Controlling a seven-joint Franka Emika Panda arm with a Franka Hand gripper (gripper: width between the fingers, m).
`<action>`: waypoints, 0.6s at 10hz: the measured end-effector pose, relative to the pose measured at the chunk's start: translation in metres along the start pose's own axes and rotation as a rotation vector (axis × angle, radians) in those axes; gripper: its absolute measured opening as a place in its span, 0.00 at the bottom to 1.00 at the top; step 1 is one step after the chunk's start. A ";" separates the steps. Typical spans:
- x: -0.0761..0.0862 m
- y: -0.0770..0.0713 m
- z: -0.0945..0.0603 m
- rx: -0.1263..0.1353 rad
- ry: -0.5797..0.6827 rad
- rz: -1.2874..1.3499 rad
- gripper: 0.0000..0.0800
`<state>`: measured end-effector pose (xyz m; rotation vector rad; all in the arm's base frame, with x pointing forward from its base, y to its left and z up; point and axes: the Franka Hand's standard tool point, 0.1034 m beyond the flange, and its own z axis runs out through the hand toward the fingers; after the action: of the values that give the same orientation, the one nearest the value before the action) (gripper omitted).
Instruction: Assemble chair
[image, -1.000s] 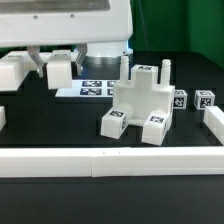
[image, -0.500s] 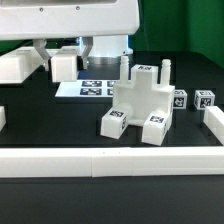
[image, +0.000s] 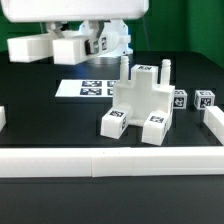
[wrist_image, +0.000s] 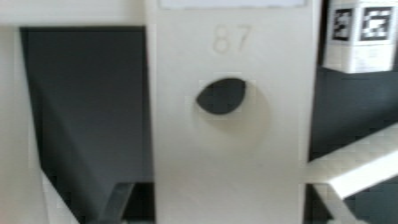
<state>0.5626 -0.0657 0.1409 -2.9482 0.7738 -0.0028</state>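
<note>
Overhead, fingers (image: 70, 41) part-closed, clamping chunky matte-white plastic chair part (image: 40, 47), held clear of black table (image: 40, 122). Part's flat face with round hole (wrist_image: 222, 95) fills wrist view. Half-built white plastic chair (image: 138, 100) stands on table below fingers, toward exterior view's right, well apart from them.

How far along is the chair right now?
Done: the partly built chair rests on the table, pegs pointing up. In hand: the gripper holds a white panel with a round hole above the table. Left, probably: fitting that panel, then the two small tagged blocks at the exterior view's right.
</note>
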 end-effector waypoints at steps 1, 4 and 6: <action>-0.011 -0.022 -0.006 0.007 0.002 0.034 0.36; -0.038 -0.085 0.001 0.007 -0.008 0.082 0.36; -0.036 -0.080 0.002 0.005 -0.008 0.068 0.36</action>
<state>0.5706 0.0216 0.1471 -2.9140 0.8709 0.0116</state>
